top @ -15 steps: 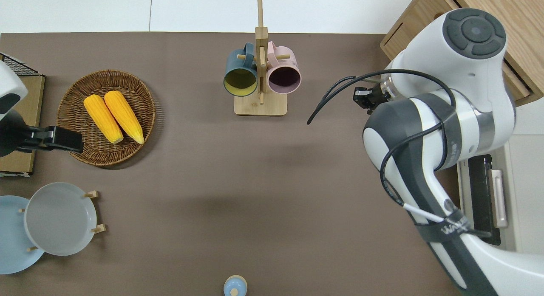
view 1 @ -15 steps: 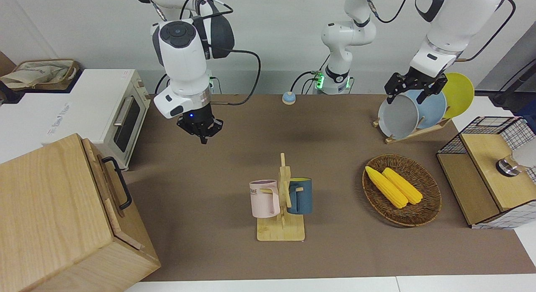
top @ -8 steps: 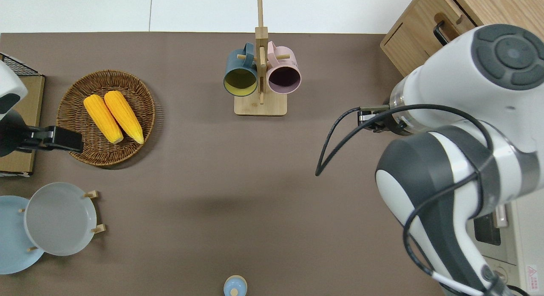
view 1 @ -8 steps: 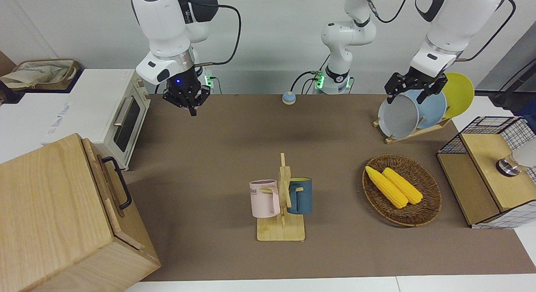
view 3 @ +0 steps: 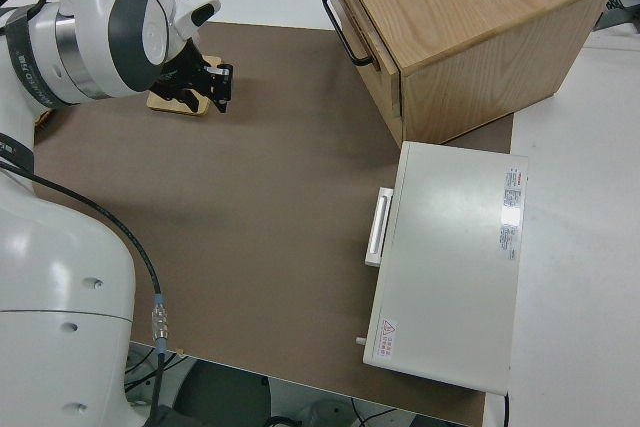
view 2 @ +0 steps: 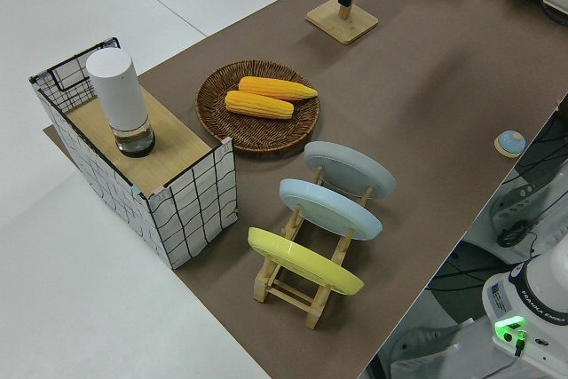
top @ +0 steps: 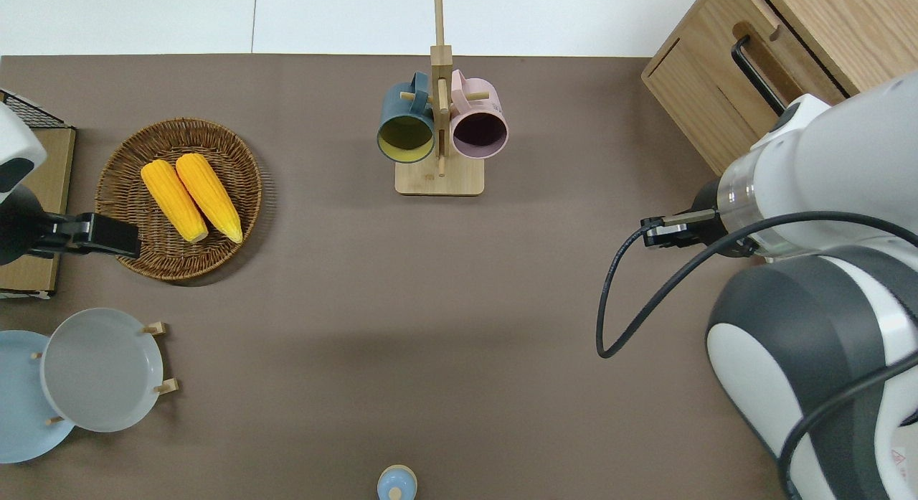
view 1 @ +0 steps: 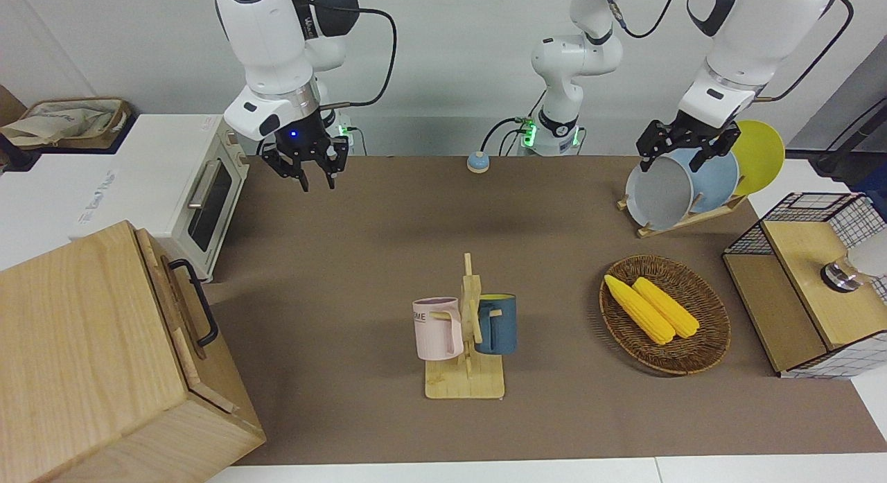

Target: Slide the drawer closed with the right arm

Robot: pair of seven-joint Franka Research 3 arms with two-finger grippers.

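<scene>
We see the drawer (view 1: 181, 310) pushed in, flush with its cabinet (view 1: 90, 358) at the right arm's end, well apart from our right gripper (view 1: 305, 178), which hangs with fingers spread over bare mat (view 1: 360, 261). The left arm is parked.

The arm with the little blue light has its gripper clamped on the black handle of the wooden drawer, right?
Not quite. The right gripper is open and holds nothing; it hangs over the bare brown mat, well apart from the drawer and its black handle. The front view shows this most clearly. The drawer looks pushed in already.
</scene>
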